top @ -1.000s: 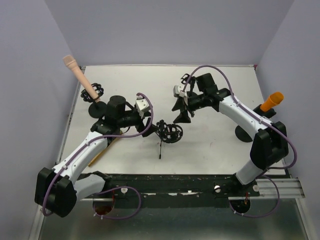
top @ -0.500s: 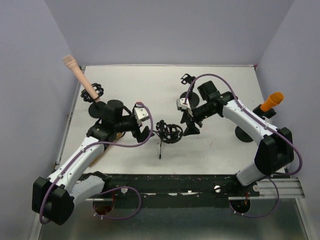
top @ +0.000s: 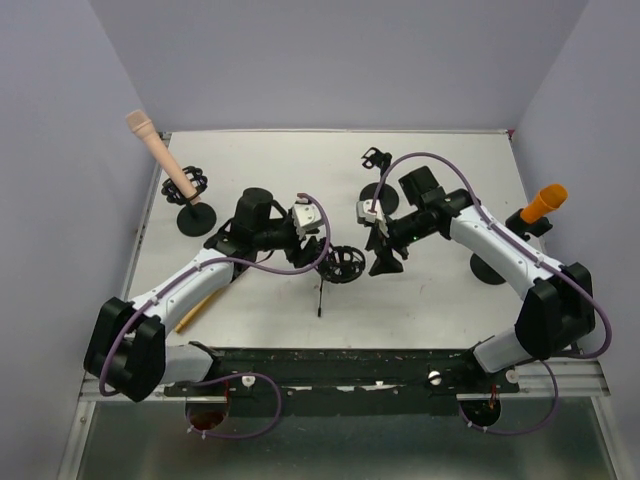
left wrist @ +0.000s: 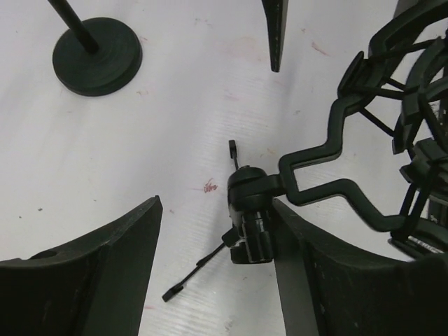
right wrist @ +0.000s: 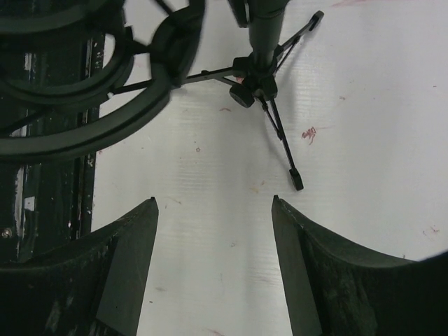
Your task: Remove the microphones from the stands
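Note:
A small black tripod stand with a ring-shaped shock mount stands mid-table; I see no microphone in the mount. My left gripper is open and straddles the stand's swivel joint, which sits close to the right finger. The mount also shows in the left wrist view. My right gripper is open and empty just right of the mount, over bare table. A pink microphone sits in the far-left stand. An orange microphone sits in the right stand.
An empty clip stand with a round base stands at the back centre. A tan rod lies on the table under my left arm. Walls close the table on the left, back and right.
My left gripper is still at the tripod stand and now straddles its joint. My right gripper has come nearer and lower, beside the shock mount. The microphones have not moved.

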`<state>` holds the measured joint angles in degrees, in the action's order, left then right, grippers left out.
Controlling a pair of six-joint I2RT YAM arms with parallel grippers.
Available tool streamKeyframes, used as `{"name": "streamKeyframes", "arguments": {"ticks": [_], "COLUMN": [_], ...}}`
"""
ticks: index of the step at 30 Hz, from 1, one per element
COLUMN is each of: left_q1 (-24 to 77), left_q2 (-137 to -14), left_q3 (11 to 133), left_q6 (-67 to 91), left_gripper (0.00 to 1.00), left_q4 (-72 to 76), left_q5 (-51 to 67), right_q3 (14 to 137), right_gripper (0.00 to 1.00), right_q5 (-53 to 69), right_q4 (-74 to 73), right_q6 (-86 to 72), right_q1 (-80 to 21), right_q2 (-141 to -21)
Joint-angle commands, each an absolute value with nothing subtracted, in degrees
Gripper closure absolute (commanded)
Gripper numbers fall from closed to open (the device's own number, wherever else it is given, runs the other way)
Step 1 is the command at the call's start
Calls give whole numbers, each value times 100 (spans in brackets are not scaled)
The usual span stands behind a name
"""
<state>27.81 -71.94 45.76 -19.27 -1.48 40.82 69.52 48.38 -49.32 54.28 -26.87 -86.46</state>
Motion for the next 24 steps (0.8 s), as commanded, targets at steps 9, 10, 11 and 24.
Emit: {"name": "streamKeyframes", "arguments": {"ticks": [9,10,11,24], "left_q1": [2769,2742,2733,2479], "left_q2": [-8129,-8208,-8296,-9123], "left_q3": [5466,5580,5703,6794], "left_q6": [-2337,-2381,-2443,-3155], "left_gripper": [53,55,55,74], "left_q4": [879,888,888,843], "left_q5": [3411,3410,3428,3612], "right_q3": [6803,6803,6803,6767], "right_gripper": [26,26,26,26], "right_q5": [4333,4342,4333,4228], "right_q4": [-4825,-4834,-4817,-4562], "right_q6": [5195,5177,5159,4931], "right_q1": [-2663,-2654,-2654,-2593], "right_q2": [-8341,-8341,-8341,-8271]}}
